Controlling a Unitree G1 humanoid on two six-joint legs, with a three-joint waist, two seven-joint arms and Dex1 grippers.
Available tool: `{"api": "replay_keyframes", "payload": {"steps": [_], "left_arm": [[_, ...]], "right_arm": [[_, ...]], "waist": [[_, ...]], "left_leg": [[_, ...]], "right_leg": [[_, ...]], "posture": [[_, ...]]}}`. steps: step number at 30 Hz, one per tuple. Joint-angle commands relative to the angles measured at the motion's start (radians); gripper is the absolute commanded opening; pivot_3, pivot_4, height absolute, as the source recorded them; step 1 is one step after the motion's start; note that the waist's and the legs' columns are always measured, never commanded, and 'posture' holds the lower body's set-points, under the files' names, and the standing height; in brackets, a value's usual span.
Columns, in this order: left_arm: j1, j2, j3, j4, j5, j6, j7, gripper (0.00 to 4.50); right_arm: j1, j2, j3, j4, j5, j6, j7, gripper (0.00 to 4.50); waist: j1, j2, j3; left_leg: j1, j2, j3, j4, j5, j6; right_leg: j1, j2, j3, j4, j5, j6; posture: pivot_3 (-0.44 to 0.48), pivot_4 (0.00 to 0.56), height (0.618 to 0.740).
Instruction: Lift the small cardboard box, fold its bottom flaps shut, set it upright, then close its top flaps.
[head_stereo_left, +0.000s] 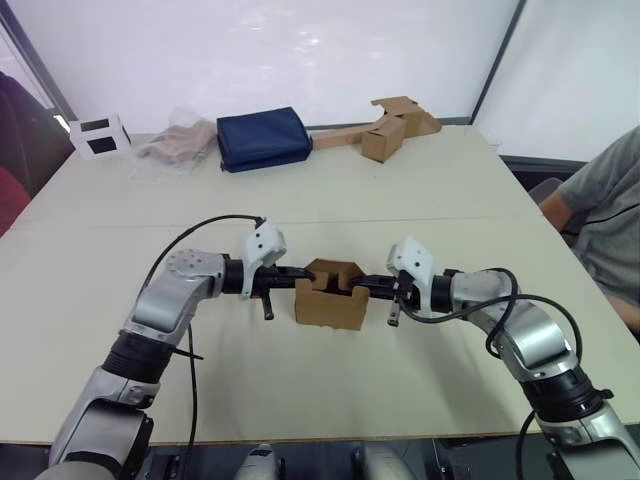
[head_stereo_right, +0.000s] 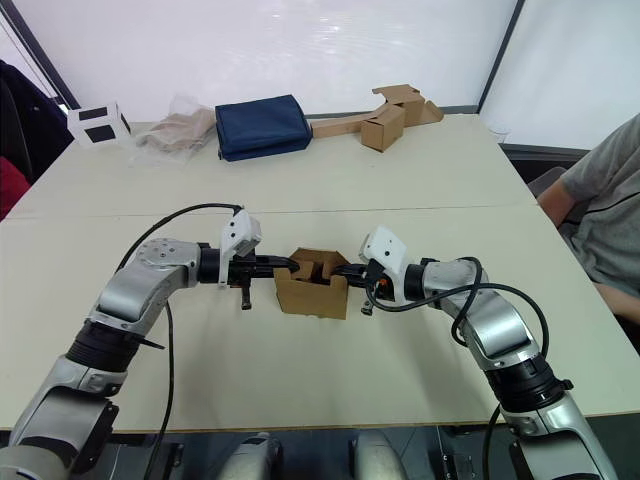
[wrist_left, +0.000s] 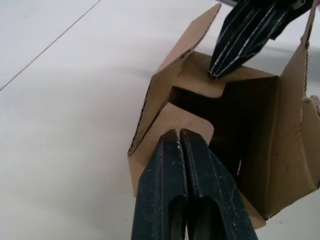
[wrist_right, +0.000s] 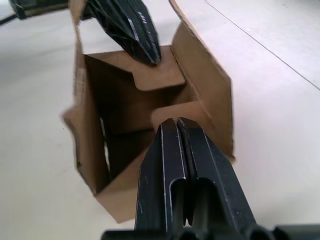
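Note:
The small cardboard box (head_stereo_left: 328, 305) stands on the table in front of me with its open end up. My left gripper (head_stereo_left: 305, 271) is shut, and its tip presses one short top flap (wrist_left: 192, 125) inward from the box's left side. From the right, my right gripper (head_stereo_left: 358, 287) is also shut and pushes the opposite short flap (wrist_right: 160, 75) down into the opening. In the left wrist view the left gripper (wrist_left: 178, 132) faces the right gripper (wrist_left: 240, 45) across the opening. The two long top flaps (wrist_right: 205, 85) still stand upright. The bottom flaps are hidden beneath the box.
Along the far edge lie a white cube with black squares (head_stereo_left: 100, 135), a crumpled plastic bag (head_stereo_left: 178, 142), a folded navy cloth (head_stereo_left: 263, 139) and a brown box joined to a long cardboard strip (head_stereo_left: 385, 130). A person (head_stereo_left: 610, 210) sits at the table's right side.

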Motion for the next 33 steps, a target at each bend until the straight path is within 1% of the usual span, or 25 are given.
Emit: {"api": "replay_keyframes", "payload": {"steps": [1,4,7,9,13,16,19,20,24,28,31,33], "left_arm": [[-0.008,0.0,0.032,-0.025,-0.044,0.043,-0.009,0.04],[-0.028,0.027,0.062,-0.019,-0.086,0.079,-0.047,0.04],[-0.064,0.03,0.104,0.01,-0.13,0.123,-0.043,0.04],[-0.097,0.027,0.129,0.04,-0.145,0.131,-0.038,0.04],[-0.163,0.028,0.128,0.153,-0.102,0.066,-0.042,0.04],[-0.198,0.022,0.116,0.24,-0.071,0.013,-0.045,0.04],[-0.237,-0.017,0.087,0.397,0.001,-0.086,-0.016,0.04],[-0.241,-0.037,0.068,0.454,0.032,-0.13,-0.01,0.04],[-0.252,-0.095,0.045,0.613,0.099,-0.238,0.002,0.04],[-0.248,-0.131,0.049,0.65,0.103,-0.25,-0.031,0.04],[-0.233,-0.146,0.055,0.62,0.085,-0.22,-0.058,0.04],[-0.213,-0.141,0.049,0.585,0.079,-0.192,-0.083,0.04]], "right_arm": [[-0.022,-0.012,-0.035,-0.03,0.021,0.0,0.016,0.0],[-0.025,-0.019,-0.086,-0.055,0.073,0.031,0.024,0.0],[-0.027,-0.015,-0.174,-0.101,0.188,0.098,0.028,0.0],[-0.034,-0.018,-0.207,-0.116,0.222,0.12,0.022,0.0],[-0.053,-0.033,-0.248,-0.16,0.292,0.18,0.01,0.0],[-0.059,-0.027,-0.252,-0.212,0.347,0.229,-0.007,0.0],[-0.053,0.006,-0.207,-0.308,0.393,0.279,-0.051,0.0],[-0.038,0.015,-0.172,-0.336,0.387,0.284,-0.062,0.0],[-0.003,0.034,-0.092,-0.387,0.375,0.292,-0.089,0.0],[0.006,0.027,-0.028,-0.417,0.338,0.283,-0.11,0.0],[0.007,0.0,0.016,-0.422,0.274,0.262,-0.122,0.0],[0.01,-0.015,0.05,-0.395,0.194,0.203,-0.13,0.0]], "waist": [[0.0,0.0,0.0],[-0.001,0.0,0.0],[0.0,0.0,0.0],[0.0,0.0,0.0],[0.0,0.0,0.0],[-0.001,0.0,0.0],[-0.001,0.0,0.0],[-0.001,0.0,0.0],[0.001,0.0,0.0],[-0.001,-0.001,0.0],[-0.001,-0.001,0.0],[-0.001,-0.001,0.0]], "left_leg": [[0.0,0.0,0.0,0.0,0.0,0.0],[0.0,0.0,0.0,0.0,0.0,0.0],[0.0,0.0,0.0,0.0,0.0,0.0],[0.0,0.0,0.0,0.0,0.0,0.0],[0.0,0.0,0.0,0.0,0.0,0.0],[0.0,0.0,0.0,0.0,0.0,0.0],[0.0,0.0,0.0,-0.001,0.0,0.0],[0.0,0.0,0.0,0.0,0.0,0.0],[-0.001,0.0,-0.001,0.0,0.0,0.0],[-0.002,0.0,-0.001,0.0,0.0,0.0],[-0.002,0.0,-0.001,0.0,0.0,0.0],[-0.002,0.0,-0.001,0.0,0.0,0.0]], "right_leg": [[0.0,0.0,0.0,0.0,0.0,0.0],[0.0,0.0,0.0,0.0,0.0,0.0],[0.0,0.0,0.0,0.0,0.0,0.0],[0.0,0.0,0.0,0.0,0.0,0.0],[0.0,0.0,0.0,0.0,0.0,0.0],[0.0,0.0,0.0,0.0,0.0,0.0],[-0.001,0.001,0.0,0.0,0.0,0.0],[-0.001,0.001,0.0,0.0,0.0,0.0],[0.0,0.0,-0.001,0.0,0.0,0.0],[-0.002,0.0,-0.001,0.0,0.0,0.0],[-0.002,0.0,-0.001,0.0,0.0,0.0],[-0.002,0.0,-0.001,0.0,0.0,0.0]], "posture": [[0.0,0.15,0.74],[0.0,0.15,0.74],[0.0,0.15,0.74],[0.0,0.15,0.74],[0.0,0.15,0.74],[0.0,0.15,0.74],[0.0,0.15,0.74],[0.0,0.15,0.74],[0.0,0.15,0.74],[0.0,0.15,0.74],[0.0,0.15,0.74],[0.0,0.15,0.74]]}}
